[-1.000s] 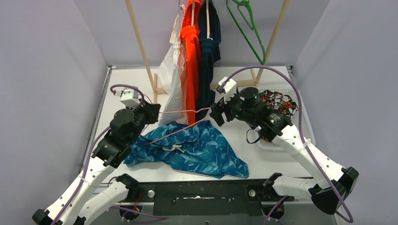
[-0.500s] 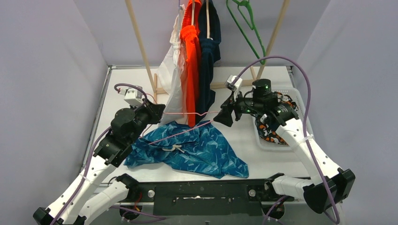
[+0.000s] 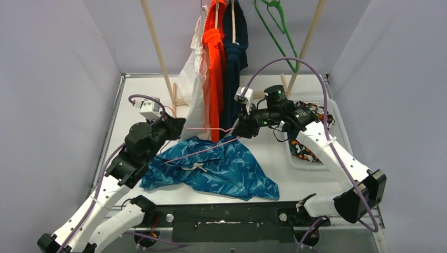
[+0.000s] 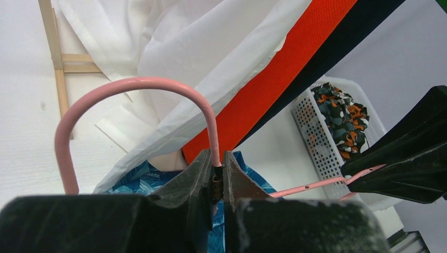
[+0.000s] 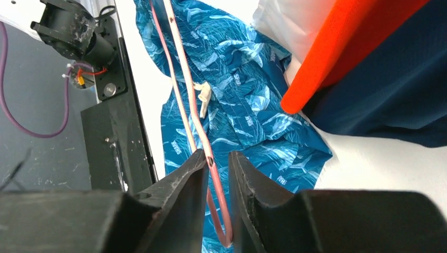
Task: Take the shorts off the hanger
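Observation:
A pink hanger [image 3: 203,128] stretches between both grippers over the blue leaf-patterned shorts [image 3: 221,168], which lie crumpled on the table. My left gripper [image 3: 179,124] is shut on the neck below the hanger's hook [image 4: 137,84]. My right gripper [image 3: 237,132] is closing on the hanger's far end [image 5: 187,95], the wire between both fingers. The hanger's lower bar crosses the shorts [image 5: 248,121]; I cannot tell whether it is still threaded through them. White [image 3: 191,89], orange [image 3: 214,68] and navy shorts [image 3: 234,63] hang on the rack.
A white basket [image 3: 295,163] at the right holds the camouflage shorts [image 3: 311,113]. An empty green hanger [image 3: 279,31] hangs on the wooden rack [image 3: 155,47] at the back. Grey walls close in both sides.
My right arm swung left from beside the basket to the hanger's far end, and its jaws are closing on the wire. The left arm and the blue shorts stayed put.

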{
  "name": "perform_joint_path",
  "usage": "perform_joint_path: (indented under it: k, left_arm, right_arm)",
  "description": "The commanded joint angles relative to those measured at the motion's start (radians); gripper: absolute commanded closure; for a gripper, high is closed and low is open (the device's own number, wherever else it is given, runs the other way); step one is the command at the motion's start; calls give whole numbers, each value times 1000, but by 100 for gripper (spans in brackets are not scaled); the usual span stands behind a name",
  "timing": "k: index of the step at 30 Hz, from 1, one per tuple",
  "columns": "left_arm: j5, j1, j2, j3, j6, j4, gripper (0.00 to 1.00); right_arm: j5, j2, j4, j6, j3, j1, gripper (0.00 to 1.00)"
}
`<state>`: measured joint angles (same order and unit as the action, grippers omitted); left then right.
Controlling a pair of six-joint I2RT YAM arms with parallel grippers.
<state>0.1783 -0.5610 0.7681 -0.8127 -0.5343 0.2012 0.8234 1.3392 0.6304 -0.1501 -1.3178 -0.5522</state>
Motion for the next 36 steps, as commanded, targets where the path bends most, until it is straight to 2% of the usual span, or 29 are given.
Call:
perform_joint_path:
  k: [1,2,4,8,10,12,15,17,20,27,33,36]
  left_arm:
    - [-5,5,-28,-14,11,-59,100]
    - [-3,4,-34,-10,11,-63,100]
    - [13,4,-43,5,7,-69,100]
    - [-21,4,-52,24,-1,-98,99]
    - [-112,5,-43,12,37,-117,64]
    - [-169,5,-25,-22,88,-93,39]
    - [-179,4,-23,-72,148,-28,27]
    - [-180,5,-41,-79,172,-11,23]
    - [-40,4,-97,-64,112,25,23]
    - [167,3,-268,42,61,6,22]
    - [208,4,-265,90,76,48,21]
    - [189,4,-265,133,88,18,19]
  right_arm:
    - [-5,-22,24,-39,-29,10,81]
    - [-8,-26,30,-46,-26,12,84]
    - [-56,-41,37,-43,-28,12,98]
    - [-128,-114,33,-11,-8,22,100]
    - [-120,-147,59,-22,-12,18,100]
    - [-148,-181,93,-30,-14,17,100]
    - [-217,-219,174,-17,-38,11,100]
    - [-232,-239,220,-16,-58,10,100]
    - [-265,-277,265,-13,-67,11,100]
    - [-297,-353,344,5,-90,10,100]
    - [-349,-380,433,79,-160,11,100]
    - [-456,-379,518,160,-214,11,100]
